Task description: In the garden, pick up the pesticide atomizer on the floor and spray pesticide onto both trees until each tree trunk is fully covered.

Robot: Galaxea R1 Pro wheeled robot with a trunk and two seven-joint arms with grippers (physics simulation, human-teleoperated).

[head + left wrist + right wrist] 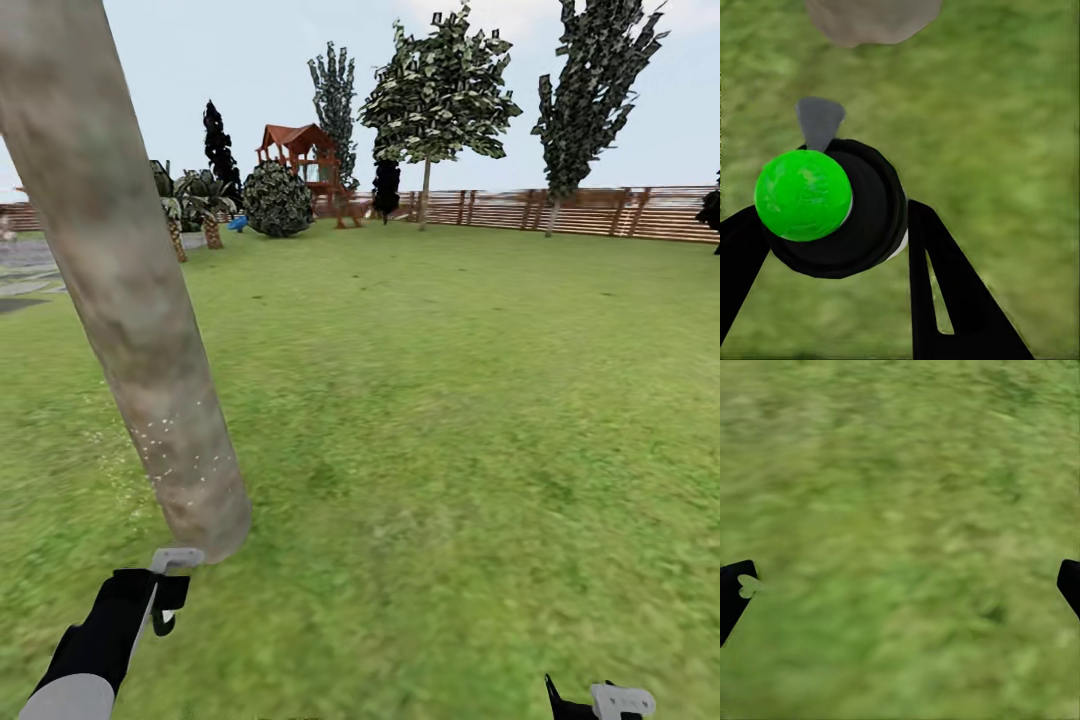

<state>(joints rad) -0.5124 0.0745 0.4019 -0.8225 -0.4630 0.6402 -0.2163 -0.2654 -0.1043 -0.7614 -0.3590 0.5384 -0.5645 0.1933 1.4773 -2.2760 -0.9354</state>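
My left gripper [832,247] is clenched around the atomizer [832,214], one black finger [945,285] pressed against each side of its round black body. The atomizer's bright green cap [802,193] faces the left wrist camera, and its grey nozzle [819,120] points toward the base of the tree trunk [874,19].

In the head view, the left gripper [165,590] sits at about 7 o'clock, with its pale bracket [178,558] just beside the foot of the trunk [120,280]. The trunk is a thick grey-beige column running from 7 o'clock up to 11 o'clock. A dusting of white pesticide specks [175,440] covers its lower part; the upper part is bare bark.

My right gripper [900,585] is released: its two black fingertips [733,592] stand wide apart with only lawn [900,510] between them. In the head view, this gripper [600,700] shows at 5 o'clock.

A second tree [435,100] stands far off at 1 o'clock, in front of the slatted wooden fence [560,212]. A red-roofed play tower [305,165] stands at 12 o'clock.
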